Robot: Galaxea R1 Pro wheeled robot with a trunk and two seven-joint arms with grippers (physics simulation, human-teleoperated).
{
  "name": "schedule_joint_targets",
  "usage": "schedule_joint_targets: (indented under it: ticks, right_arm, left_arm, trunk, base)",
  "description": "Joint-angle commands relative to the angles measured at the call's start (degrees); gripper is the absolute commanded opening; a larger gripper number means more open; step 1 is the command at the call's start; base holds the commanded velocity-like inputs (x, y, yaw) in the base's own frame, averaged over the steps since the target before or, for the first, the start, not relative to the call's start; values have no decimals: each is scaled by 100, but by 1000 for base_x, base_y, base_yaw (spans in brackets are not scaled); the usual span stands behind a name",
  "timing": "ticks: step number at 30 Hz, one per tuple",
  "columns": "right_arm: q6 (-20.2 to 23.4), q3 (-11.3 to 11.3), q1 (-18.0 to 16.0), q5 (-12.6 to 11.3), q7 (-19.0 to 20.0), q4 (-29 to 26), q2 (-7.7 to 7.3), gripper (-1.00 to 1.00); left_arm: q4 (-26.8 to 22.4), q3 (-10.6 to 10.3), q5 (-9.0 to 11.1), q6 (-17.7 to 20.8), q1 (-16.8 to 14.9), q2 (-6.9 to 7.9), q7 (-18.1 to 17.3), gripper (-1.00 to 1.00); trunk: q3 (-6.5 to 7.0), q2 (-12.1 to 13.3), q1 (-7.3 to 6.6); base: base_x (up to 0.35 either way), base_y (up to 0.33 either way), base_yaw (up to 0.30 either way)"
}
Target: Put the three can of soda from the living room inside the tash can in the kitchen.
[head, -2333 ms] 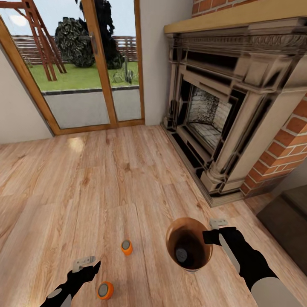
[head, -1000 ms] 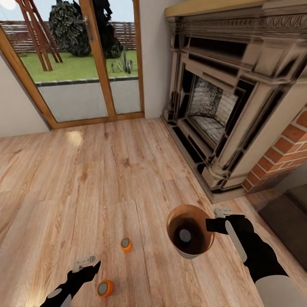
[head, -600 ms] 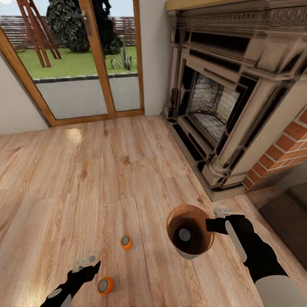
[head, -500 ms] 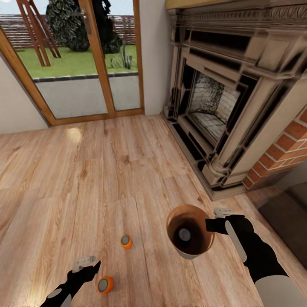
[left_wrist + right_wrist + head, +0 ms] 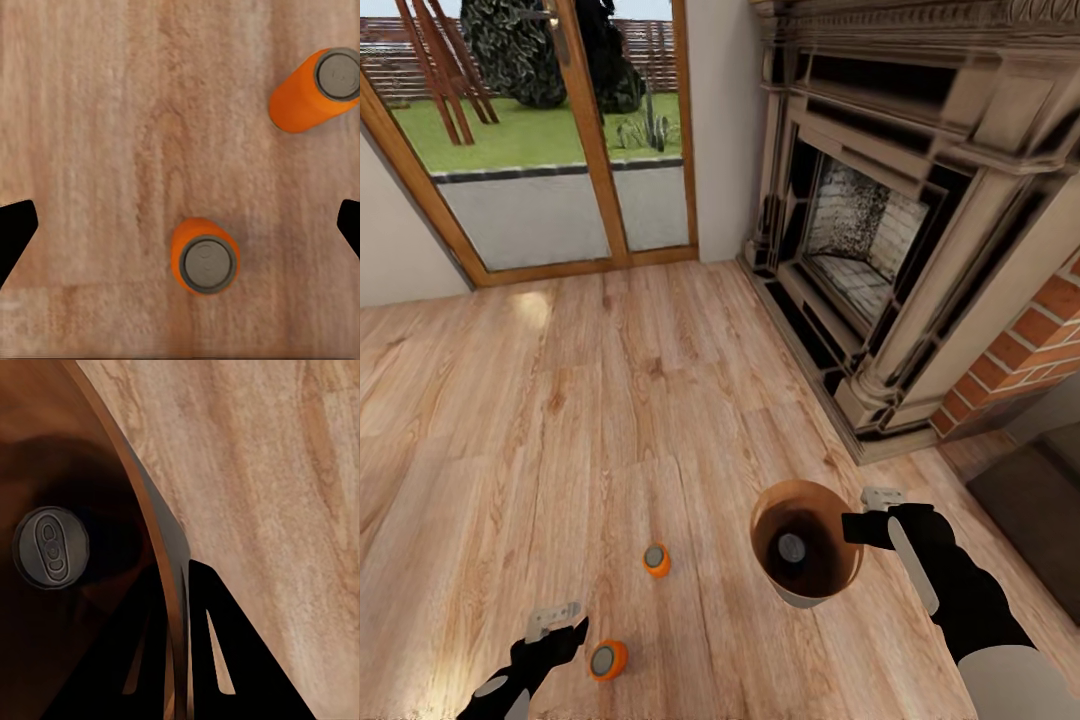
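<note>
On the wood floor: two soda cans stood upright and apart from each other, near can [image 5: 607, 659] just beside the left gripper, far can [image 5: 655, 559] further out toward the bin.
Third can: third can [image 5: 791, 547] lay at the bottom of the trash can, dark grey top up, also seen at [image 5: 49, 547].
Trash can: trash can [image 5: 830, 500] was held off the floor, it seemed, tilted slightly with its mouth open upward.
Right gripper: right gripper [image 5: 857, 527] was clamped on the bin's rim, one finger inside the wall and one outside [image 5: 176, 660].
Left gripper: left gripper [image 5: 560, 628] hung spread wide with nothing between its fingers; its wrist view showed the near can [image 5: 205, 257] between the two finger tips.
Floor: floor [image 5: 560, 400] was pale planked wood.
Surroundings: fireplace [image 5: 880, 250] to the right, glass doors [image 5: 560, 140] ahead.
</note>
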Motion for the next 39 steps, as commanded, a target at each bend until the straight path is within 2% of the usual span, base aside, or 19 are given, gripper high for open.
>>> schedule_joint_targets:
  ticks: [1,11,22,39]
  right_arm:
    - [-2,-1,-3,-122,30,-1,2,-100]
    - [-2,-1,-3,-121,33,-1,-1,-100]
    - [-2,-1,-2,-120,29,-1,3,-100]
    - [-2,-1,-4,-118,30,-1,2,-100]
  left_arm:
    - [-5,0,0,4,0,-3,8,100]
    - [-204,-6,1,0,0,-84,34,100]
    - [-358,-9,-26,-1,0,-94,35,100]
    - [-360,-2,-35,-1,0,-94,35,100]
  trunk:
    - [-9,0,0]
    - [-100,0,0]
    - [-200,0,0]
    - [-355,0,0]
  base:
    - [0,0,0]
    - [0,0,0]
    - [93,0,0]
    - [6,0,0]
